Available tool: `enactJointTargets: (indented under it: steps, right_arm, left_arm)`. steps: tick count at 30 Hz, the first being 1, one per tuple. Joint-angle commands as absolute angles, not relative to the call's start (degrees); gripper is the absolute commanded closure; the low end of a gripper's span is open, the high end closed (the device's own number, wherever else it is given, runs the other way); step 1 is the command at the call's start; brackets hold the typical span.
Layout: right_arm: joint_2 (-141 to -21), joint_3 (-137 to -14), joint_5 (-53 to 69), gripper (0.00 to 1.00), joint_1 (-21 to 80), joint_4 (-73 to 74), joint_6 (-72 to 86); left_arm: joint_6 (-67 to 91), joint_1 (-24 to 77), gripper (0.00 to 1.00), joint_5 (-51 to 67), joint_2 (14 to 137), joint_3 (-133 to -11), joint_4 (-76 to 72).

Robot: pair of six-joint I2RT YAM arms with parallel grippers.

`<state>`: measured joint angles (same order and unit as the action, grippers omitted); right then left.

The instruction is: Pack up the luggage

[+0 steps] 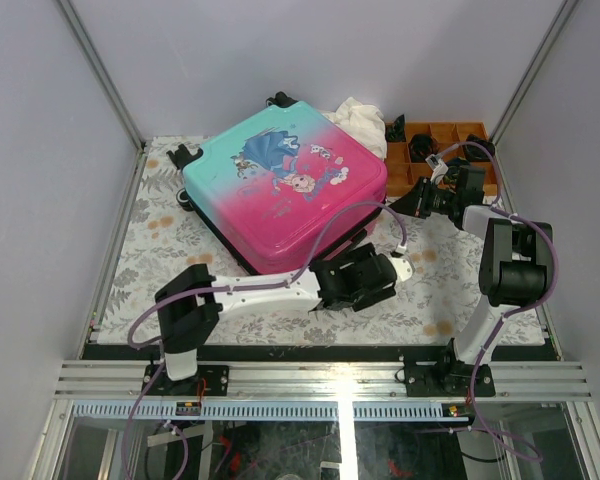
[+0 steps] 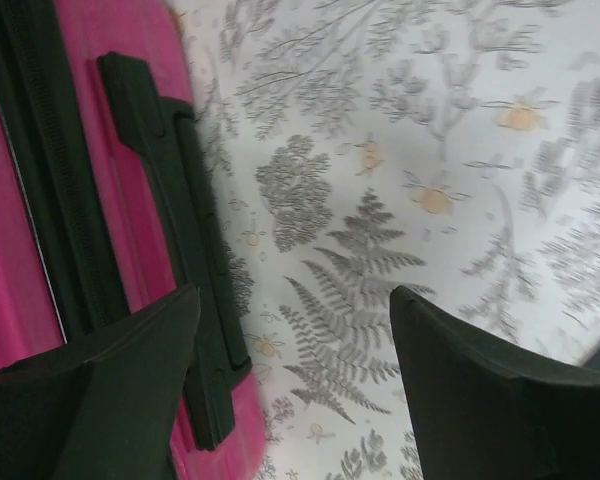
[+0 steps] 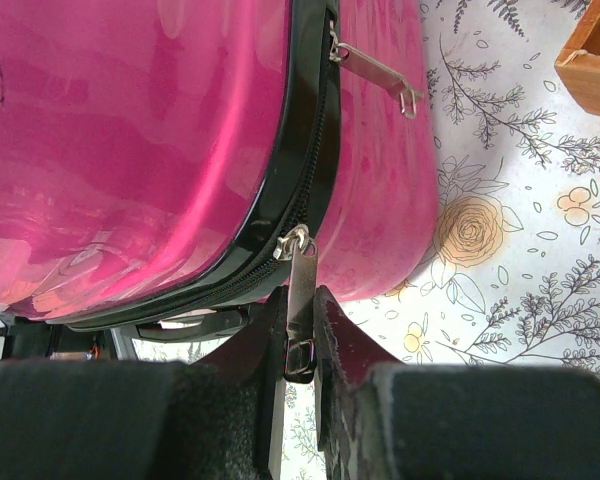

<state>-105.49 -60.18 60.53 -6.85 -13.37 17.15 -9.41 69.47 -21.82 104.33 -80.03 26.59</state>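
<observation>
Floral-patterned counter [image 1: 130,285] carries the luggage [image 1: 280,180], lying flat at its middle. My left gripper [image 2: 295,305] stands apart beside the luggage's near edge; my right gripper [image 3: 300,315] is clamped on the luggage's zipper pull [image 3: 301,285].

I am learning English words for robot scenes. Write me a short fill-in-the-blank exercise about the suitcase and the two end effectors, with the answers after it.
1. The pink-to-teal hard-shell suitcase lies flat with its lid ____.
2. The right end effector pinches the silver metal zipper pull at the suitcase's ____-coloured end.
3. The left end effector has its jaws ____ and holds nothing.
Answers: closed; pink; open.
</observation>
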Motion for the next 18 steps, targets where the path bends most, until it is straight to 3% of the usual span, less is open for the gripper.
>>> enactJointTargets:
  steps: [1,18]
  right_arm:
    - [-102.9,-60.3,56.8,1.0,-6.6,-17.6,16.8]
    - [-102.6,-59.9,56.8,1.0,-6.5,-17.8,16.8]
  left_arm:
    - [-8.9,66.8,0.26,-30.9,107.7,-82.8,20.6]
    - [-7.2,61.3,0.28,-25.4,115.6,-82.7,19.0]
